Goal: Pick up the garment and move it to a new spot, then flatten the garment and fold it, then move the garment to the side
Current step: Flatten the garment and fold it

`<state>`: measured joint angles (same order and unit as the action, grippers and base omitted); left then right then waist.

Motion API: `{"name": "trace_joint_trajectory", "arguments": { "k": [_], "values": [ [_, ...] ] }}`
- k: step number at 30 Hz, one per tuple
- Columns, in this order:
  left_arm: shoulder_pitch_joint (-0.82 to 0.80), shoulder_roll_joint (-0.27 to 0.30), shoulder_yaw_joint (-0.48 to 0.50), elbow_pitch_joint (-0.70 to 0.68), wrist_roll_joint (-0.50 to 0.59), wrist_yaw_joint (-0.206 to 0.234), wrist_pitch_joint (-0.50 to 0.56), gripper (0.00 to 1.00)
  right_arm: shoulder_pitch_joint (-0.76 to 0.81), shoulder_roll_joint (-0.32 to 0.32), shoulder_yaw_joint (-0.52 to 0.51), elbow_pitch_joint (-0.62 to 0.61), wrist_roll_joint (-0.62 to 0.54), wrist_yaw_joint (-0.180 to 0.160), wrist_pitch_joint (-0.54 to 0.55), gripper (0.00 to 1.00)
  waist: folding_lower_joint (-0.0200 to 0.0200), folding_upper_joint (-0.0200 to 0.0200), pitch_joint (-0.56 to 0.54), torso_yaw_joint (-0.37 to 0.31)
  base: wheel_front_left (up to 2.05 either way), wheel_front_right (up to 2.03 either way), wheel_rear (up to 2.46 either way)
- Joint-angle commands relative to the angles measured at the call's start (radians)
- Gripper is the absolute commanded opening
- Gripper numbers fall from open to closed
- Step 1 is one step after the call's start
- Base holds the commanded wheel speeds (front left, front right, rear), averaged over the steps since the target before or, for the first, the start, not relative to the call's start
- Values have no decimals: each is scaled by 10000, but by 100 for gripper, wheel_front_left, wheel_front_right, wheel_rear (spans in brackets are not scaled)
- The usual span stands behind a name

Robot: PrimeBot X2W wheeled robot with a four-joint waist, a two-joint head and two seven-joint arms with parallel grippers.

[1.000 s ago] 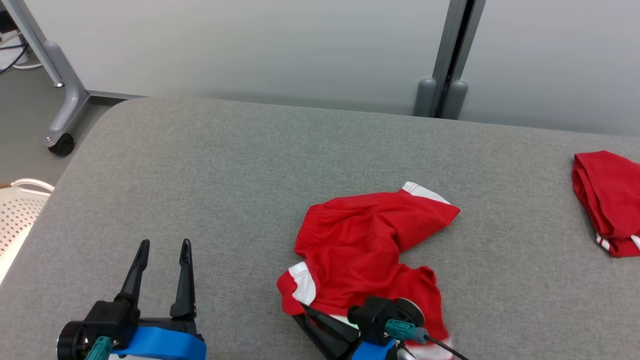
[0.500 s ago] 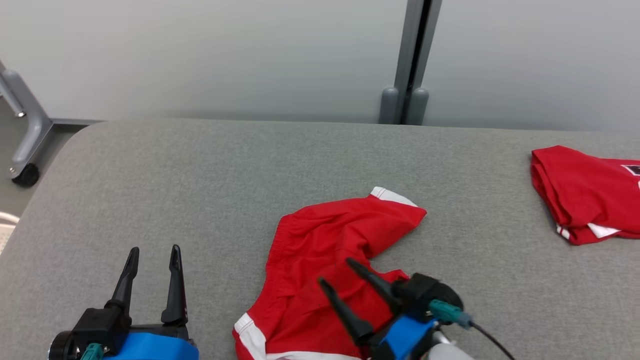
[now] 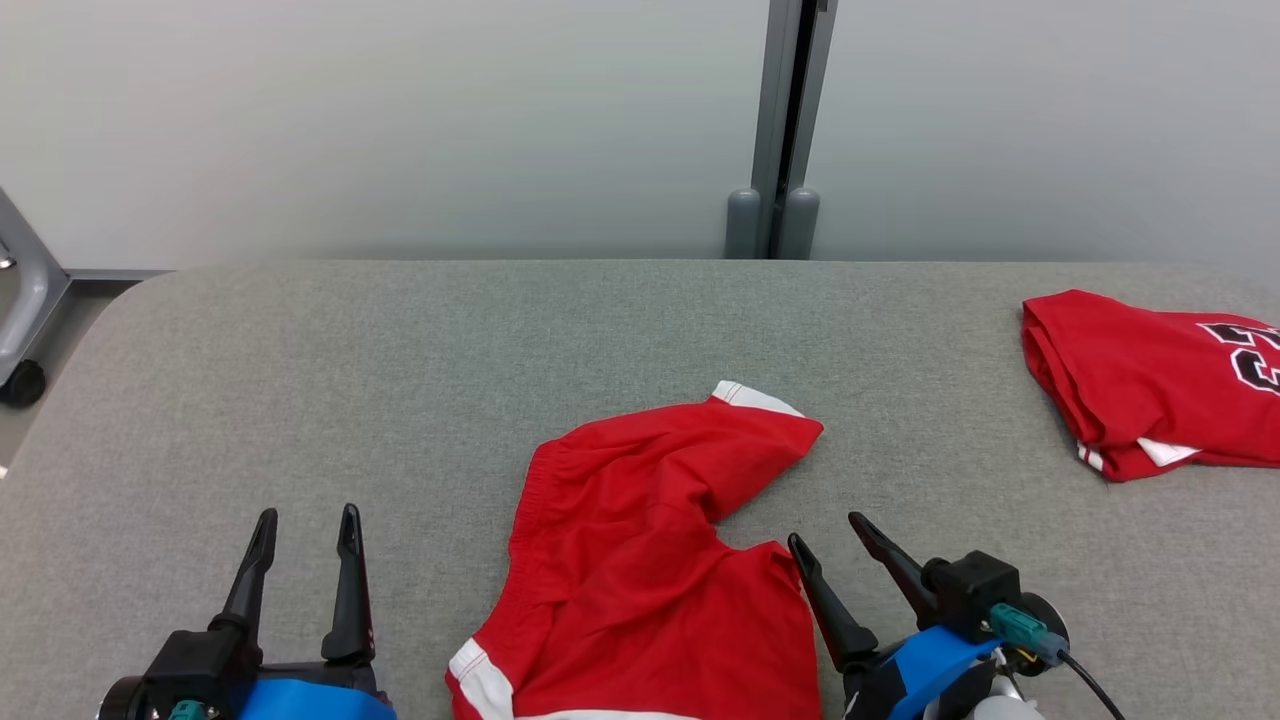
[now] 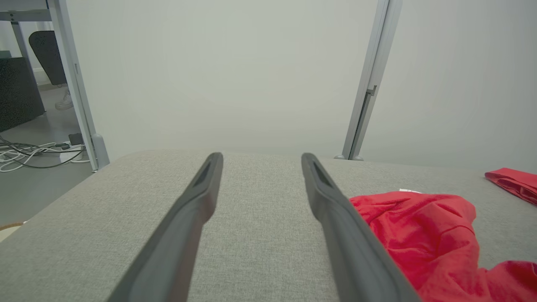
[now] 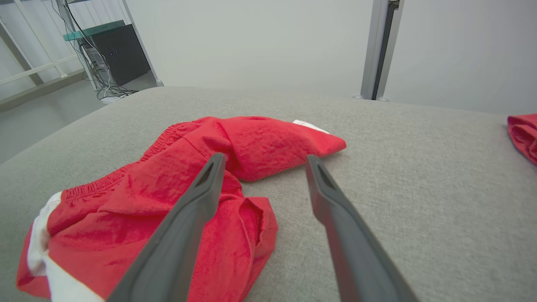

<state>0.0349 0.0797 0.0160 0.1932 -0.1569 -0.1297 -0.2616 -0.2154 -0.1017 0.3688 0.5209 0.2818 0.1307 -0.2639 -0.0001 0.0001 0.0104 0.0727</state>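
Observation:
The garment (image 3: 650, 560) is a pair of red shorts with white trim, lying crumpled on the grey padded table (image 3: 400, 380) near its front middle; it also shows in the right wrist view as the shorts (image 5: 176, 188) and at the right of the left wrist view (image 4: 423, 226). My right gripper (image 3: 828, 530) stands open just right of the shorts' lower leg, above the table, holding nothing. My left gripper (image 3: 306, 515) is open over bare table at the lower left, well apart from the shorts.
A second red garment (image 3: 1150, 385), a folded jersey with black numerals, lies at the table's far right. A grey partition post (image 3: 775, 130) stands behind the table. A wheeled frame leg (image 3: 20, 330) is off the left edge.
My right gripper has opened and let go of the shorts, then drawn back to their right. The shorts now lie spread out more. The head camera has also swung right.

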Motion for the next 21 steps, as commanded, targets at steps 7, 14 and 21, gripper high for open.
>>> {"name": "trace_joint_trajectory", "arguments": {
  "k": [7,14,21],
  "values": [
    [-248,6,-114,-43,2,-11,-45,100,-997,146,398,1580,-134,1,-5,100,1,-1,296,312,0,0,0],
    [-465,-48,-158,-55,-41,-11,-44,100,-2118,257,1091,3769,92,1,59,100,1,-1,731,668,0,0,0],
    [-606,-105,-97,-90,-28,-11,-44,100,-3047,-100,914,4679,592,1,-14,0,1,-1,1001,778,0,0,0]
  ]
}}
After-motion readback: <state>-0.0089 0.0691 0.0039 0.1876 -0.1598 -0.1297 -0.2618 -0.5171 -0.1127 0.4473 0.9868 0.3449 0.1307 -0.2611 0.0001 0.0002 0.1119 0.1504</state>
